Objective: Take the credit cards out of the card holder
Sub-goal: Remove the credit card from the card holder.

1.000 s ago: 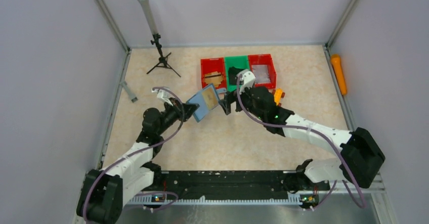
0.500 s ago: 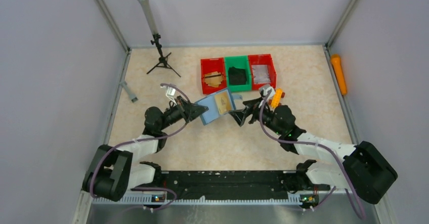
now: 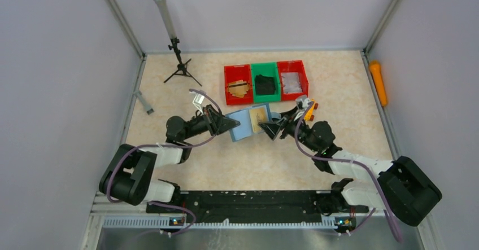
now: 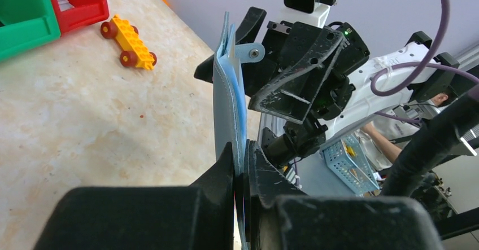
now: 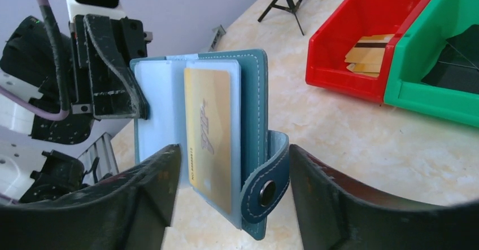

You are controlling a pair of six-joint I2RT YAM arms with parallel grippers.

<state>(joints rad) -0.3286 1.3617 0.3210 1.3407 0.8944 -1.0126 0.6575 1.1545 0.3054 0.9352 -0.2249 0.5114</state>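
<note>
The slate-teal card holder (image 3: pixel 247 124) hangs open well above the table, between the two arms. My left gripper (image 4: pixel 242 155) is shut on its left edge, and from that wrist the holder (image 4: pixel 229 92) shows edge-on. In the right wrist view the holder (image 5: pixel 251 97) faces me with a gold credit card (image 5: pixel 210 131) in its clear sleeve. The snap tab (image 5: pixel 265 188) hangs at its right. My right gripper (image 5: pixel 231 159) stands open astride the holder's near end. Its left finger lies beside the sleeve, and its right finger stands close to the tab.
Behind the holder stand three bins: a red bin (image 3: pixel 238 86) with several cards (image 5: pixel 367 55), a green bin (image 3: pixel 264 82) with a black lump, and another red bin (image 3: pixel 292 80). A yellow toy car (image 3: pixel 308 108), a tripod (image 3: pixel 179 64) and an orange object (image 3: pixel 377 80) lie around.
Both arms moved to the right with the holder. The right gripper came back from the bins to face the holder, and its jaws have narrowed slightly around its end.
</note>
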